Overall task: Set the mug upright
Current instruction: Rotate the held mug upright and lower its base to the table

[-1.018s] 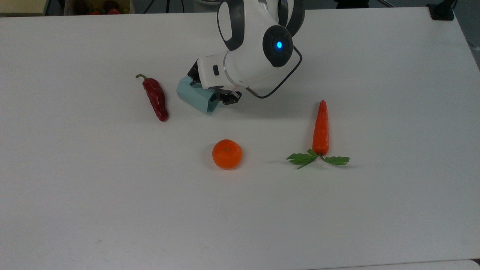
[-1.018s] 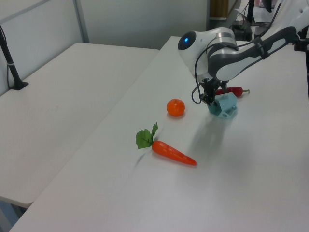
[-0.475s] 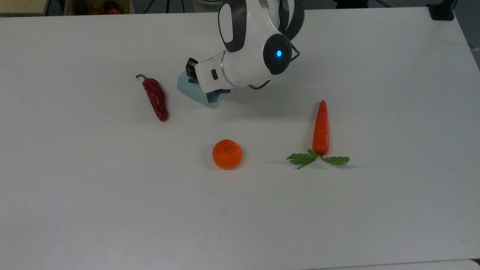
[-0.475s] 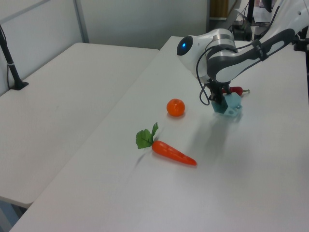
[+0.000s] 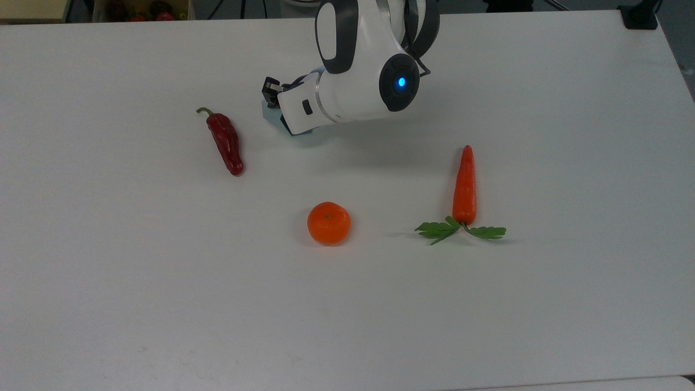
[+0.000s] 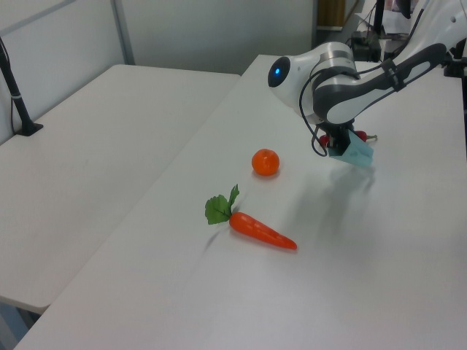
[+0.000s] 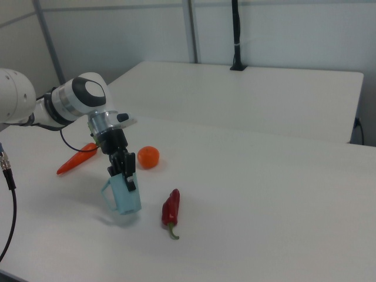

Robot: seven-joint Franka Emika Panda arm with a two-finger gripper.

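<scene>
The mug, pinched at its rim by the fingers, is tilted at a clear slant over the white worktop.

In the top view we find most of the mug hidden under the arm's wrist, a pale blue sliver showing right of the red chilli. In the left view we see the mug tilted below the bent wrist, past the orange and carrot. In the right view we see the gripper pointing down, one finger inside the rim and one outside, handle toward the right view's left.
</scene>
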